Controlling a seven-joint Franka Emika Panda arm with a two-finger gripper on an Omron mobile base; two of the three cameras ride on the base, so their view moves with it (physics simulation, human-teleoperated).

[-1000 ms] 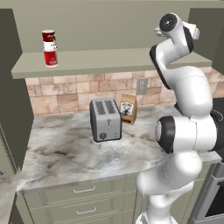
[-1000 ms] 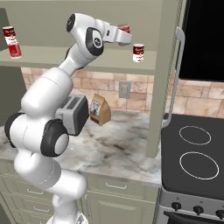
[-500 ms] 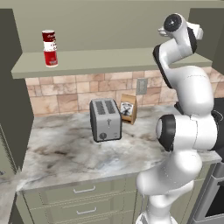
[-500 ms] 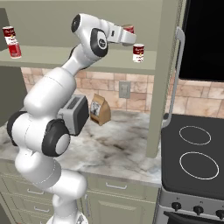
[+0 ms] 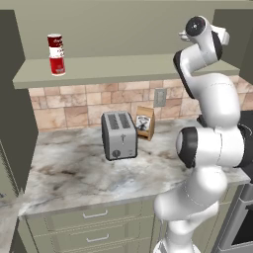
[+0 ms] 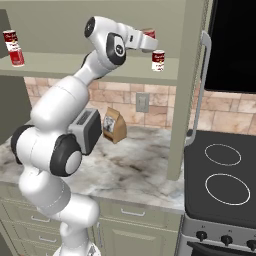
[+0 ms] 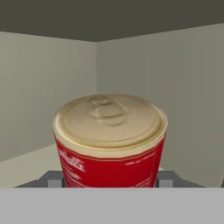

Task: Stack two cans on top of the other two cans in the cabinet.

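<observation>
- The cabinet is the biggest thing here, a long open beige-green shelf across the wall at about 12 o'clock in both base views, above the marbled worktop.
- The arm reaches up into the shelf's right end. In the right base view its wrist sits at roughly 12 o'clock.
- On the worktop there's a toaster with a small brown bag just beside it at its 3 o'clock. Neither matters for the stacking.
- The stacked pair stands upright way off at 10 o'clock in the left base view, one can on another by the look of it, so I'd guess half the job is done.
- The standing can, red over white, sits upright on the shelf near the right side panel.
- The held can is clamped between the fingers. In the hand view they hug it on both sides at 6 o'clock, pale lid facing the camera.
- The key relation: in the right base view the held can hangs above the standing one and a touch toward 10 o'clock of it, not touching. Both long axes look vertical, so my guess is a small shift toward 4 o'clock, then straight down.
</observation>
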